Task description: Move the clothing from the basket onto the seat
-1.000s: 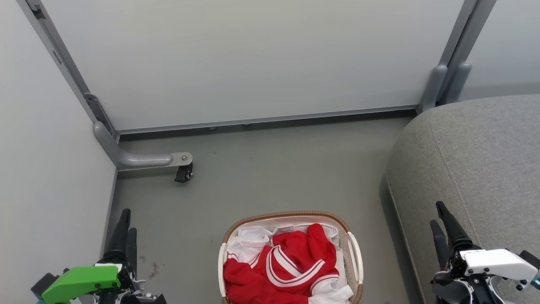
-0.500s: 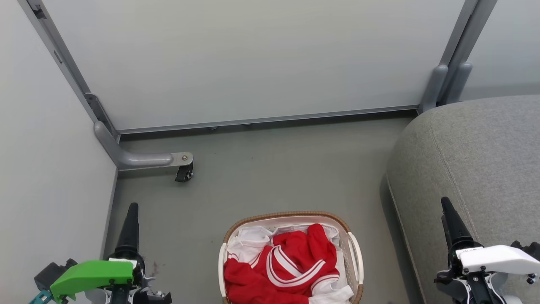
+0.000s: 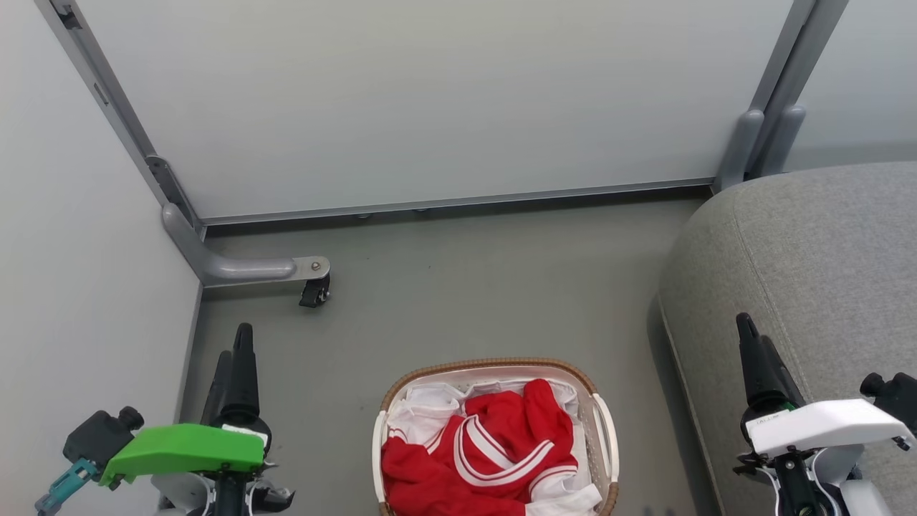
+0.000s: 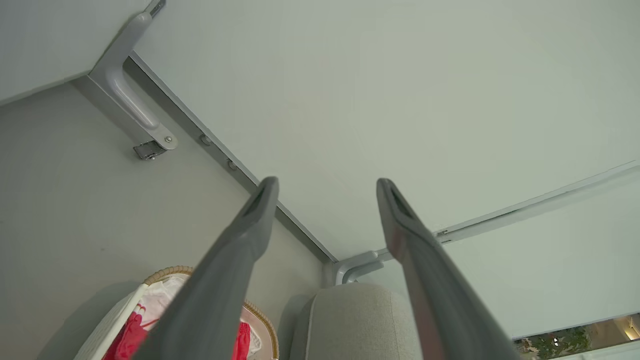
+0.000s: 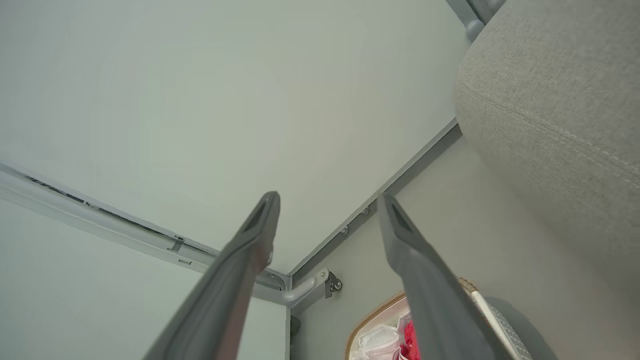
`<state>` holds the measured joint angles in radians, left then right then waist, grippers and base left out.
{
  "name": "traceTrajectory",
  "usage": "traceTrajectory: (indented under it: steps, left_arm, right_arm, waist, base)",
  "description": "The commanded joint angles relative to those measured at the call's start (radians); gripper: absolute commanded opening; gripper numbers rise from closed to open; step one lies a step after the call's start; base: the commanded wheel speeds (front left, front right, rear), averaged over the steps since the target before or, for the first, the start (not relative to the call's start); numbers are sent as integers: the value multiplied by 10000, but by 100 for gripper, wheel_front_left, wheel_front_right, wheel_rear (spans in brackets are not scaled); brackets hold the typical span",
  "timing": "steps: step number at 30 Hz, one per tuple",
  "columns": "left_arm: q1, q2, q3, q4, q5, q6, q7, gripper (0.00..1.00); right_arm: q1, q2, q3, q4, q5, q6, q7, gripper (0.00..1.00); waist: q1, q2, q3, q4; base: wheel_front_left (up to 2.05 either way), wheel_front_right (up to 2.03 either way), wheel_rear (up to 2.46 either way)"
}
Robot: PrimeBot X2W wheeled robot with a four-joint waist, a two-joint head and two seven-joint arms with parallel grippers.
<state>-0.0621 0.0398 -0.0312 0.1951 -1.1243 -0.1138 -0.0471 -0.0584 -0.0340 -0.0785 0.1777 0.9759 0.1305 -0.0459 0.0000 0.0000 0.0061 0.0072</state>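
The red clothing (image 3: 487, 459) with white double stripes lies bunched in the cream basket (image 3: 494, 364) on the floor at the bottom centre of the head view. The light-grey seat (image 3: 809, 258) rises to the basket's right. My left gripper (image 3: 236, 344) hovers left of the basket, open and empty. My right gripper (image 3: 752, 333) is over the seat's front edge, right of the basket, also open and empty. In the left wrist view the left gripper (image 4: 327, 182) frames the wall, with the basket (image 4: 165, 272) and the clothing (image 4: 127, 335) low down. The right wrist view has the right gripper (image 5: 328, 197), the seat (image 5: 550, 100) and the basket (image 5: 380, 312).
A white sheet liner (image 3: 423, 408) lines the basket under the garment. Pale partition panels (image 3: 430, 100) close off the back and left. A grey foot with a caster (image 3: 314, 290) juts onto the floor at the left. Bare grey floor (image 3: 466, 287) lies beyond the basket.
Both grippers have risen and reached further forward; the left one has also shifted slightly right toward the basket. The clothing and basket have not moved.
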Motion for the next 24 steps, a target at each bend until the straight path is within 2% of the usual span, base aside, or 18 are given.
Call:
traceTrajectory:
  steps: [1, 10, 16, 24]
  left_arm:
    - [-241, 67, -73, -211, 479, 36, -109, 100]
    - [-92, 77, -239, -142, 1937, 169, -409, 100]
    - [16, 83, -303, 28, 3116, 149, -603, 100]
    - [60, 91, -401, 295, 4175, 91, -828, 100]
  right_arm:
    - [-23, -91, 24, -177, -467, 1, -118, 100]
    - [46, -105, 220, 126, -2051, 1, -421, 100]
    - [56, -114, 247, 164, -2938, 2, -616, 100]
    - [84, -125, 258, 114, -4020, 2, -844, 100]
  waist:
    - [0, 0, 4, 7]
    - [0, 0, 10, 31]
    - [0, 0, 16, 46]
    - [0, 0, 31, 84]
  base:
    - [0, 0, 0]
    - [0, 0, 0]
    - [0, 0, 0]
    - [0, 0, 0]
